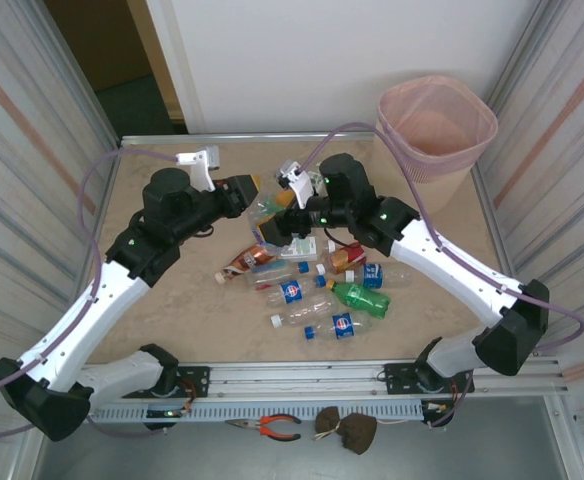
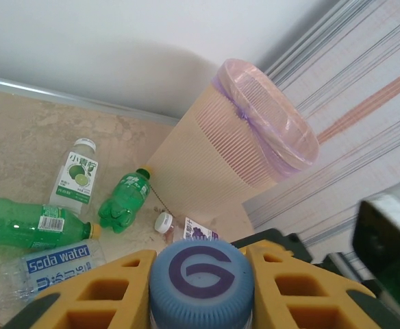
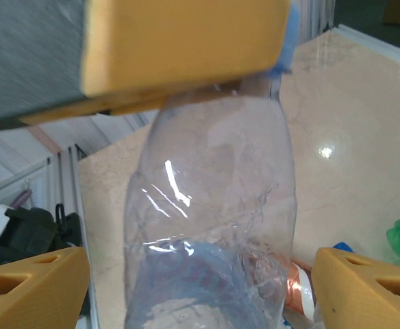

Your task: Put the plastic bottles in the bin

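On the beige marbled tabletop (image 1: 182, 320), a cluster of small plastic bottles (image 1: 292, 292) is seen lying on their sides, a green plastic bottle (image 1: 362, 298) among them. Just beyond the cluster, a clear plastic bottle (image 3: 214, 205) is gripped by its round blue cap (image 2: 201, 284), on which the left gripper (image 2: 201, 264) is clenched. The right gripper (image 3: 203, 281) is spread wide, its yellow fingers (image 3: 32, 284) set on either side of the bottle's body without touching it. The tall beige perforated bin (image 1: 440, 165), lined with a pink bag, is placed at the far right corner, well apart from the held bottle.
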{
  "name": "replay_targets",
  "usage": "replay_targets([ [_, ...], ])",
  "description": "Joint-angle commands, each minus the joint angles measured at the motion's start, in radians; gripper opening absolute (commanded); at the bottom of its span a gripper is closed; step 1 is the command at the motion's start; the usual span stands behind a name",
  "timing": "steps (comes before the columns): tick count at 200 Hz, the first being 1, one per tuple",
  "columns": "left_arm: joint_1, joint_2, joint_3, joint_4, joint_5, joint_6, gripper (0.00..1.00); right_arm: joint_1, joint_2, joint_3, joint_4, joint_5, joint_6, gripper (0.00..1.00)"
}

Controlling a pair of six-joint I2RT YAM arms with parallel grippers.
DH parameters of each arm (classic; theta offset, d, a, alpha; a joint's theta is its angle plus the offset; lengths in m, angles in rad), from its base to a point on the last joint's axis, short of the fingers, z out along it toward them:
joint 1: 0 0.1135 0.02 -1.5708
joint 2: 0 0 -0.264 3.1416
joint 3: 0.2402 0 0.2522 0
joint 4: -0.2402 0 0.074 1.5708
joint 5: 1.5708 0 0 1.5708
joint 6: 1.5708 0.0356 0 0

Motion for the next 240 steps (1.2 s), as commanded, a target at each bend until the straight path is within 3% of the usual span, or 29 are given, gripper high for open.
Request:
replay_targets([
  [1, -0.008, -0.005, 0.035, 0.045, -0.027, 0.022, 0.0, 0.009, 0.018, -0.014, 0.034, -0.009, 0.022, 0.82],
  [94, -0.013, -0.033, 0.029, 0.051, -0.053, 0.022, 0.0, 0.011, 0.027, -0.045, 0.017, -0.021, 0.023, 0.76],
  [158, -0.013, -0.042, 0.015, 0.051, -0.051, 0.016, 0.01, 0.011, 0.021, -0.042, 0.029, -0.023, 0.032, 0.65],
  [240, -0.013, -0.077, -0.011, 0.05, -0.083, 0.012, 0.35, 0.01, 0.014, -0.026, 0.029, -0.008, 0.035, 0.53],
])
